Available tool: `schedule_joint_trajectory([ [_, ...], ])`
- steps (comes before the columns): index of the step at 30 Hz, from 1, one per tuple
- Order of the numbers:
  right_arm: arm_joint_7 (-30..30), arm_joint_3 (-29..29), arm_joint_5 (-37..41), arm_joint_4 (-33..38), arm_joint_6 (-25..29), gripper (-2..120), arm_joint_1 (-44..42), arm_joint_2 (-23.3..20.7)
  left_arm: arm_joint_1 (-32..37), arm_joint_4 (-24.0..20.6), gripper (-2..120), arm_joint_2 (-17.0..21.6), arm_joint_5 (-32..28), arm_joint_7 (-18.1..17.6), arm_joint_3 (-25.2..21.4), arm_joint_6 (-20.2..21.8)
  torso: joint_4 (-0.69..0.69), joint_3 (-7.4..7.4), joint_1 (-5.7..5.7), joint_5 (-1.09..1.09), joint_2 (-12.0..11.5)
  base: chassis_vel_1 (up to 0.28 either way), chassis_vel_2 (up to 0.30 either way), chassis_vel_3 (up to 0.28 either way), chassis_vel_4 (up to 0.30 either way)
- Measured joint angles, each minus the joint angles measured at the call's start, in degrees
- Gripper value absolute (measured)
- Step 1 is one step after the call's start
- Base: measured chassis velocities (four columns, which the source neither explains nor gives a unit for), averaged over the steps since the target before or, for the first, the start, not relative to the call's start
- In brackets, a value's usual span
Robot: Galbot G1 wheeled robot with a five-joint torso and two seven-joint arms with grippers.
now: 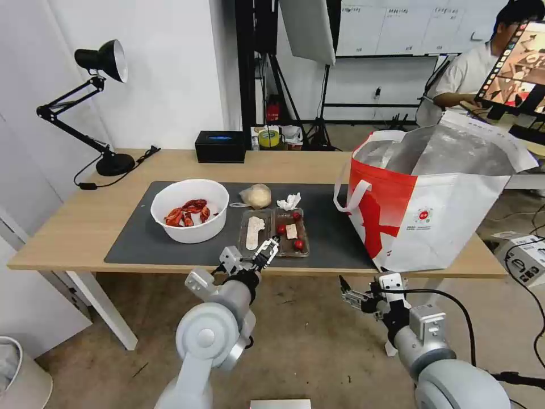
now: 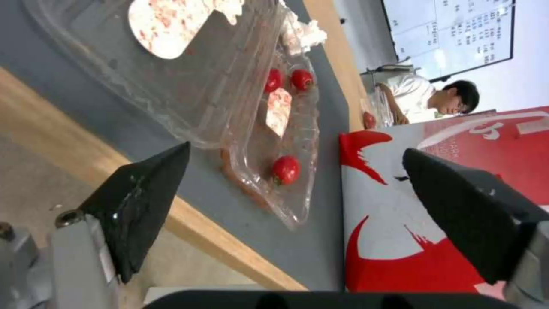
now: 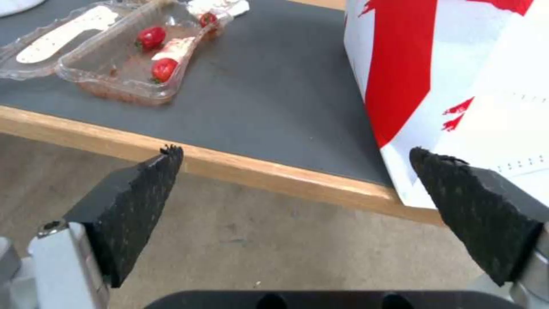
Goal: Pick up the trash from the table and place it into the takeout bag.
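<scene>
On the table (image 1: pixel 68 238), the white bowl (image 1: pixel 190 210) of red crayfish shells sits on the dark grey mat (image 1: pixel 136 238), off to the left of the left gripper (image 1: pixel 267 251) and farther in from the table's edge. The left gripper hangs at the near edge of the table with its fingers (image 2: pixel 143 201) spread apart and nothing between them, its tips just at the near rim of the clear clamshell tray (image 1: pixel 274 230). That tray lies open straight ahead of it, holding red bits and a white slip. Beyond the tray, farther from the gripper, lie the bagged beige lump (image 1: pixel 256 196) and the crumpled tissue (image 1: pixel 289 201). To the right, the right gripper (image 1: pixel 350 295) hovers above table height and short of the table edge, fingers (image 3: pixel 137 206) wide apart and empty. Ahead of it and to its right stands the red-and-white takeout bag (image 1: pixel 431 210), open-mouthed on the table's right end.
</scene>
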Motion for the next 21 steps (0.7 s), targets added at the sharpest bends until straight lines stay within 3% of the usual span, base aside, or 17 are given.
schedule_joint_trajectory([
  [21,-0.2,0.1,-1.7,-0.7,1.0,100,-1.0,1.9,-2.6,4.3,100,0.0,-0.3,-1.6,1.2,-0.1,0.0,0.0,0.0,0.0,0.0,0.0,0.0,0.0,0.0],
])
